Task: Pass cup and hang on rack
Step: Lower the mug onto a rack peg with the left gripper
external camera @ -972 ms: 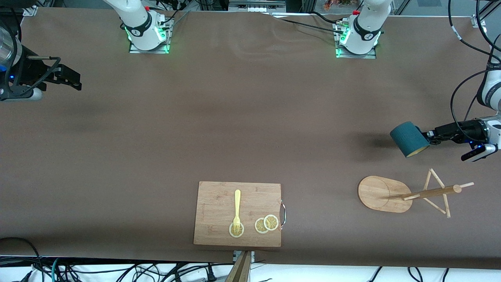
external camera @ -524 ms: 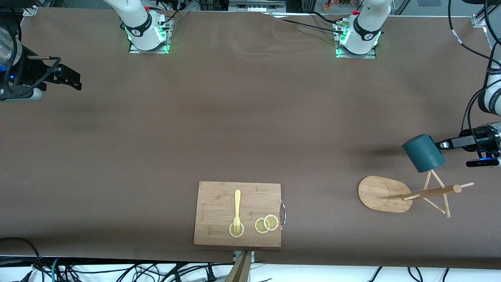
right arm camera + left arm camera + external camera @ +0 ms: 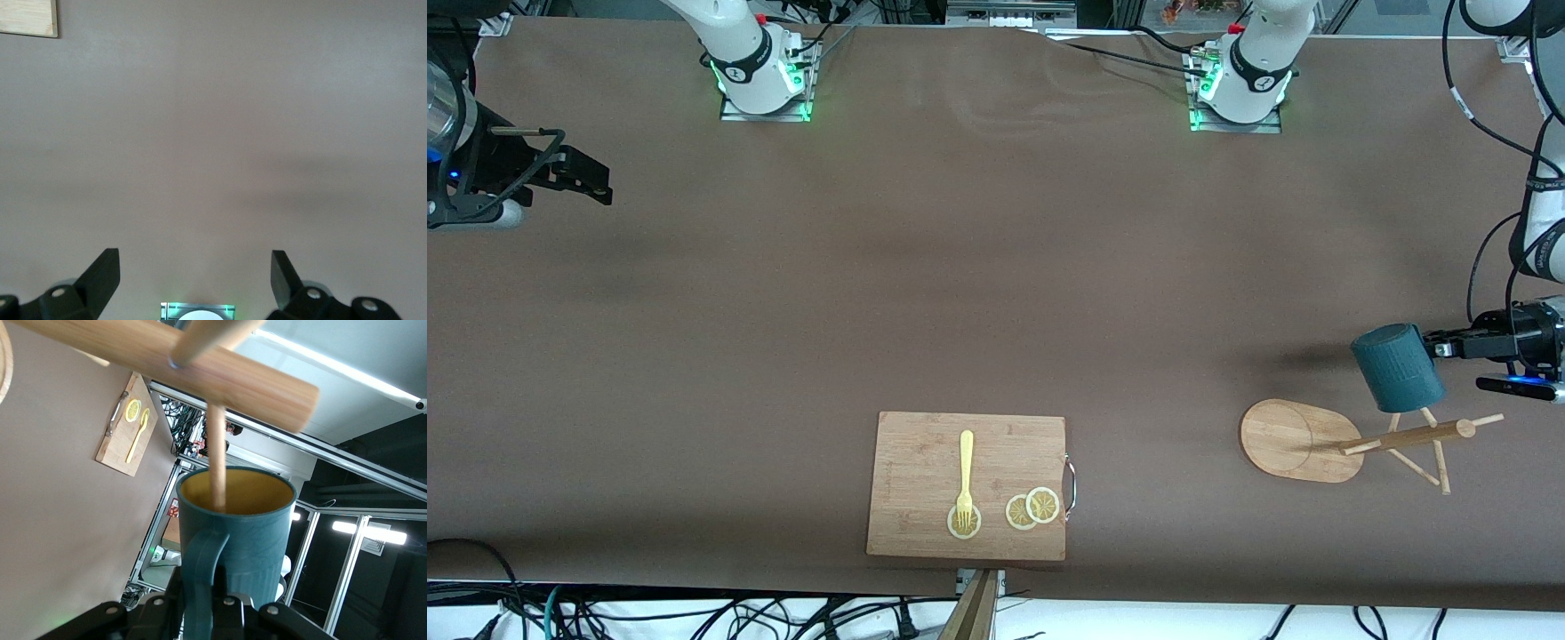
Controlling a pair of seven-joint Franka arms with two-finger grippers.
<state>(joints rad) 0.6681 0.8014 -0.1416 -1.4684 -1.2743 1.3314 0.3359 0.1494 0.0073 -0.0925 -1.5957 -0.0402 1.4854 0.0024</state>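
A: Looking from the front, why does the left gripper [image 3: 1440,348] carry the dark teal mug with the yellow inside [image 3: 1398,367] tipped over the light bamboo mug tree [image 3: 1352,438]?

B: So a peg can enter. Its wrist view shows the gripper clamped on the handle, a thin peg [image 3: 217,457] crossing the mouth.

A: And the right gripper [image 3: 195,273]?

B: Waiting wide open, empty, above bare brown bench [image 3: 213,133].

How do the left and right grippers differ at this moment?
The left gripper is shut on the cup by its handle; the right gripper has open jaws and holds nothing. The left is over the rack, a peg inside the cup; the right waits at the right arm's end of the table.
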